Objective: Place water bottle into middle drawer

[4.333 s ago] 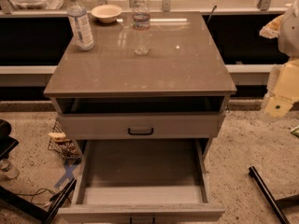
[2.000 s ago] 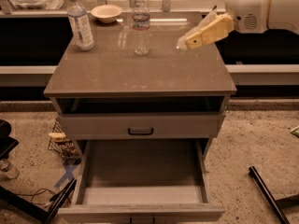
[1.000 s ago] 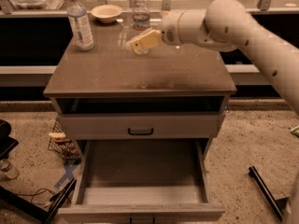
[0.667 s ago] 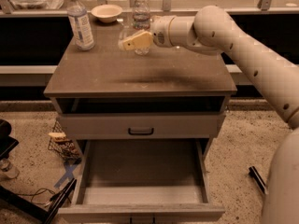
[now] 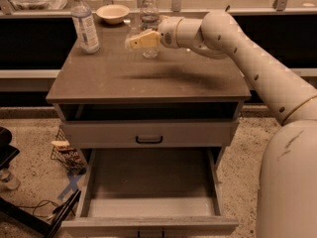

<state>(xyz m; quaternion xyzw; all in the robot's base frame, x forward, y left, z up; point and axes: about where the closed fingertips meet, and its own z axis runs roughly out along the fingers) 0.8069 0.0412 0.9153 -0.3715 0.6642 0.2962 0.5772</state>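
Observation:
The water bottle (image 5: 149,29), small and clear with a white cap and a dark label band, stands upright at the back middle of the cabinet top (image 5: 148,76). My gripper (image 5: 134,41) reaches in from the right and sits at the bottle's front-left side, overlapping its lower body. Whether it touches the bottle I cannot tell. The middle drawer (image 5: 148,182) is pulled out wide below, its long grey tray empty.
A bigger bottle with a white-blue label (image 5: 85,22) stands at the back left, with a white bowl (image 5: 113,13) behind it. A shut drawer with a black handle (image 5: 149,139) sits above the open one. A wire basket (image 5: 67,152) and cables lie on the floor at the left.
My arm has swung in from the right and moved left across the cabinet top, bringing the gripper up to the water bottle. The bottle and drawers have not moved.

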